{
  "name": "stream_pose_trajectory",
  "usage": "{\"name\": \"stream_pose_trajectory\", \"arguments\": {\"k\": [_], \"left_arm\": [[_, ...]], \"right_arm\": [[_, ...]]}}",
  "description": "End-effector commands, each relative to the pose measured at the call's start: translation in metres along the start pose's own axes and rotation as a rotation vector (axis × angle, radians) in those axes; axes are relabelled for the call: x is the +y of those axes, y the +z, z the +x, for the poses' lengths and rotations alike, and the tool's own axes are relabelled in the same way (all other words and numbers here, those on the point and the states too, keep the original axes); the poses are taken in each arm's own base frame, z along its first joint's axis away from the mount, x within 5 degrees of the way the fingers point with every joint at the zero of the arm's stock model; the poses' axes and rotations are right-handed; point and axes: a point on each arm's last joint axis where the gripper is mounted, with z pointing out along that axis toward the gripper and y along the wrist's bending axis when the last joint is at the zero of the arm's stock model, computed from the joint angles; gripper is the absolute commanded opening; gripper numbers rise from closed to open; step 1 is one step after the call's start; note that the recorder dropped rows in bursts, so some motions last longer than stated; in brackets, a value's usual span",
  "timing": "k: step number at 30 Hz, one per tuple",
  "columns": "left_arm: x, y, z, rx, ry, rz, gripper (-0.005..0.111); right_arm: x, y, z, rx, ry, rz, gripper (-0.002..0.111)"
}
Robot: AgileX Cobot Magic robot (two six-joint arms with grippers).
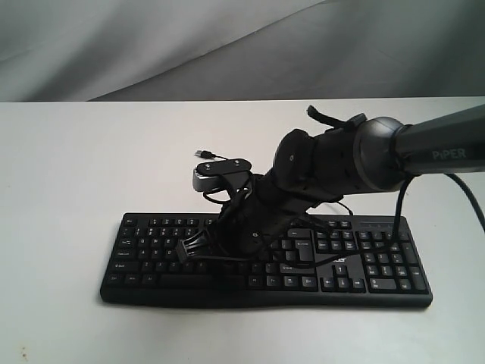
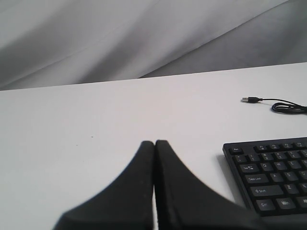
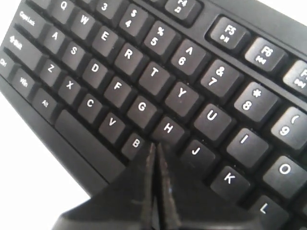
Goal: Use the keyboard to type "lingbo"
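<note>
The black keyboard (image 1: 379, 267) lies across the near middle of the white table (image 1: 68, 189). My right arm (image 1: 333, 161) reaches leftward from the right, low over its letter keys. The right gripper (image 3: 154, 145) is shut with nothing in it. Its tips sit at the bottom letter row between B (image 3: 136, 143) and J (image 3: 195, 151), just below H (image 3: 168, 128), hiding the key under them. The left gripper (image 2: 154, 142) is shut and empty over bare table, beside the keyboard's (image 2: 273, 178) Esc end. It does not show in the exterior view.
The keyboard's thin cable ends in a loose USB plug (image 1: 203, 154) on the table behind it, and the USB plug (image 2: 249, 99) also shows in the left wrist view. A grey cloth backdrop (image 1: 151, 45) hangs beyond the table's far edge.
</note>
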Motion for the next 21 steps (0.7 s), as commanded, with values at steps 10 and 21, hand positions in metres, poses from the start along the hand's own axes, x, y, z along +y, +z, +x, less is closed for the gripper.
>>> {"name": "stream_pose_trajectory", "arguments": {"k": [10, 21], "left_arm": [[-0.0001, 0.0002, 0.0009, -0.003, -0.012, 0.001, 0.001], [-0.0001, 0.0002, 0.0009, -0.003, -0.012, 0.001, 0.001]], "right_arm": [[0.0008, -0.0020, -0.0019, -0.010, -0.010, 0.006, 0.000], [-0.0006, 0.0020, -0.0001, 0.004, -0.004, 0.005, 0.000]]}}
